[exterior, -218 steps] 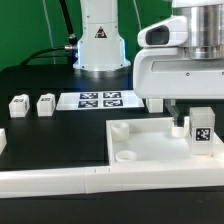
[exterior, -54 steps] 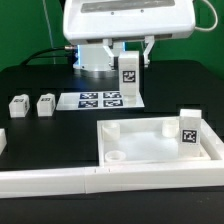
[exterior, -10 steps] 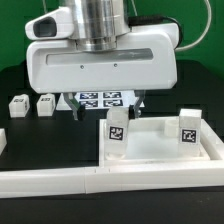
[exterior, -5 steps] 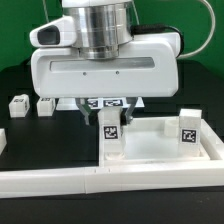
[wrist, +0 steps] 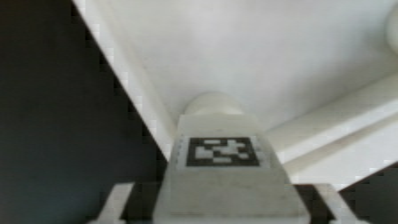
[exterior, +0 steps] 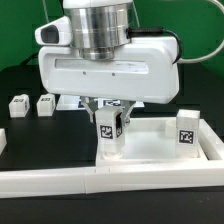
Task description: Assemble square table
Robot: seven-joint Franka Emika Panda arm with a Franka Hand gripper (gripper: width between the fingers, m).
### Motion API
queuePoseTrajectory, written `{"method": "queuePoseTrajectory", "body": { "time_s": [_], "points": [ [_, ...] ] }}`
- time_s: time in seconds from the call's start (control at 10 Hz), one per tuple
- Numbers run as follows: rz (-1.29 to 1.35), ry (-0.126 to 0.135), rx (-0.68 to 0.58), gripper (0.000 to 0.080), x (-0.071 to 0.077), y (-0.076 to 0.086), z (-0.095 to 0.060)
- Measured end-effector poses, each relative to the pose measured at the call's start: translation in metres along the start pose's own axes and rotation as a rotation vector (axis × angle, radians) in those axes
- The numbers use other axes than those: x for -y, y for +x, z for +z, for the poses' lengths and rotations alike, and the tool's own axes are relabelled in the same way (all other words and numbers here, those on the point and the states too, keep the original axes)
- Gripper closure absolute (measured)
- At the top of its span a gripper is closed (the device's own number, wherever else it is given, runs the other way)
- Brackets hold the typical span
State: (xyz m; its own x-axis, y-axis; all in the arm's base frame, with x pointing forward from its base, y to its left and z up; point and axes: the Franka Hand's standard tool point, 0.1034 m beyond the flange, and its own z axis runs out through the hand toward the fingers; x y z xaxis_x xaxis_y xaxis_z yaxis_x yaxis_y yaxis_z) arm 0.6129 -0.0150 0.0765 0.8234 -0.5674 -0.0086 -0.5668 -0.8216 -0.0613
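Exterior view: the leg (exterior: 108, 133) stands upright in the corner of the table top (exterior: 160, 152) on the exterior view's left. The jaws come down on either side of it, dark fingers lying against its flanks, so they look clamped on the leg rather than apart. The step in hand, I judge, is seating this leg in its corner socket by turning it. To do that well, the grip should be square on the leg's flat sides and the leg held plumb. The twist should run about the leg's own axis with a light downward press, so the top is not dragged across the surface (exterior: 40, 140) or levered up by its rim. A second leg (exterior: 187, 130) stands upright at the corner on the exterior view's right, well apart. Two loose legs (exterior: 18, 103) lie on the surface off to the left, and the barrier wall (exterior: 50, 182) runs along the front. The arm hangs directly over the corner, wrist vertical, fingers pointing down.

Wrist view: the camera looks down along the leg (wrist: 222, 140), its tag (wrist: 222, 152) on the side facing the camera. The pads (wrist: 128, 208) sit against both its sides with no gap to see. Past its foot lies the white table top (wrist: 231, 50), then the dark surface (wrist: 45, 120). The socket is hidden under the leg, so how deep it sits cannot be told
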Motion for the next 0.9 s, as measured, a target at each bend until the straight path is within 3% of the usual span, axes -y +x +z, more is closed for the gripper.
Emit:
{"method": "queuePoseTrajectory", "body": {
  "time_s": [0.4, 0.7, 0.9],
  "points": [
    [0.462, 0.016, 0.004, 0.0509, 0.017, 0.0, 0.004],
    [0.866, 0.073, 0.034, 0.0509, 0.026, -0.002, 0.005],
    [1.027, 0.081, 0.043, 0.0509, 0.027, -0.002, 0.006]
  ]
}}
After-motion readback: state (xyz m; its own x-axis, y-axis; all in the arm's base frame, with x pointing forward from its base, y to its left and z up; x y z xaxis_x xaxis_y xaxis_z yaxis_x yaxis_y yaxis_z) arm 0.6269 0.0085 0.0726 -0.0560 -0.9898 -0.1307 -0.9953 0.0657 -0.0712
